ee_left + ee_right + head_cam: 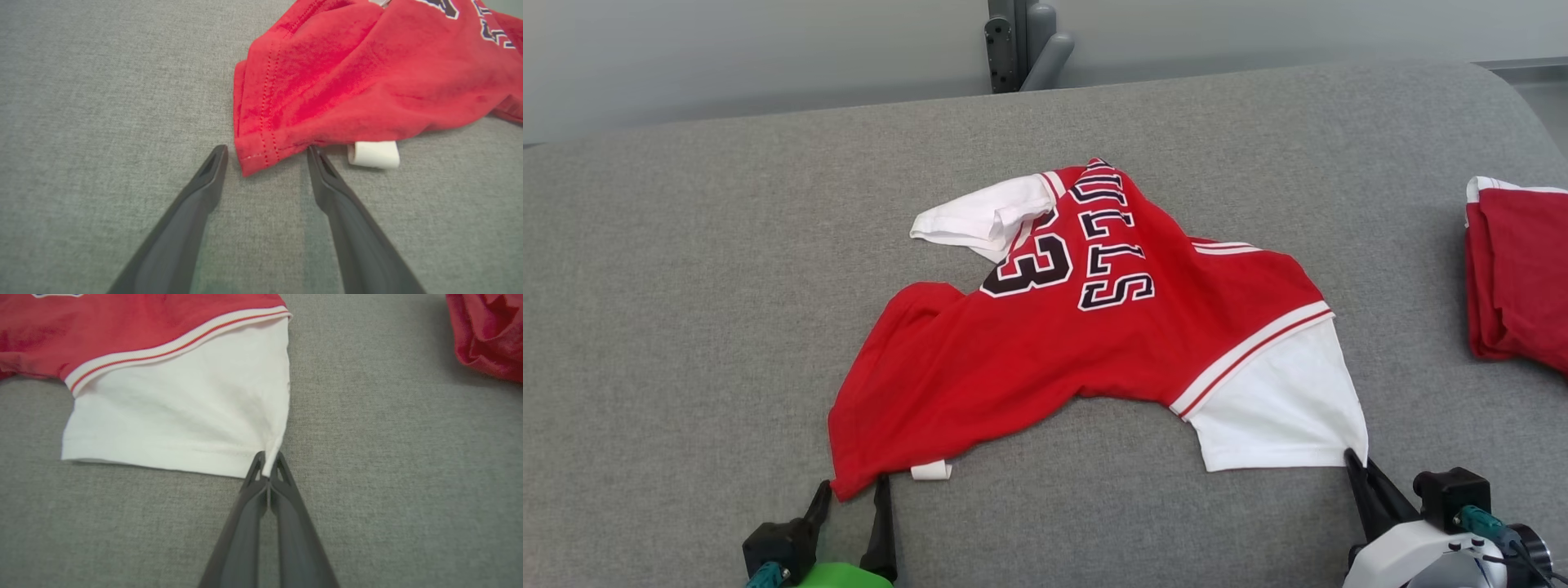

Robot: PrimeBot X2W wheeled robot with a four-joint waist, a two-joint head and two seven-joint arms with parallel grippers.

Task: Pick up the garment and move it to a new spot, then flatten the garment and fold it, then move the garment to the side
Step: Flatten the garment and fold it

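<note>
The garment [1094,327] is a red jersey with white sleeves and black-and-white lettering, lying rumpled on the grey surface. My right gripper [1356,461] is shut on the near corner of its white sleeve [184,416], and the right wrist view shows the cloth pinched between the fingertips [267,463]. My left gripper [854,487] stands open at the garment's near red hem corner [255,157], with that corner lying between the two fingers. A small white tag [374,154] pokes out from under the hem beside the right finger.
The grey padded surface [686,286] stretches wide to the left and front. A second red cloth pile [1519,278] lies at the right edge. A grey post [1021,41] stands behind the far edge.
</note>
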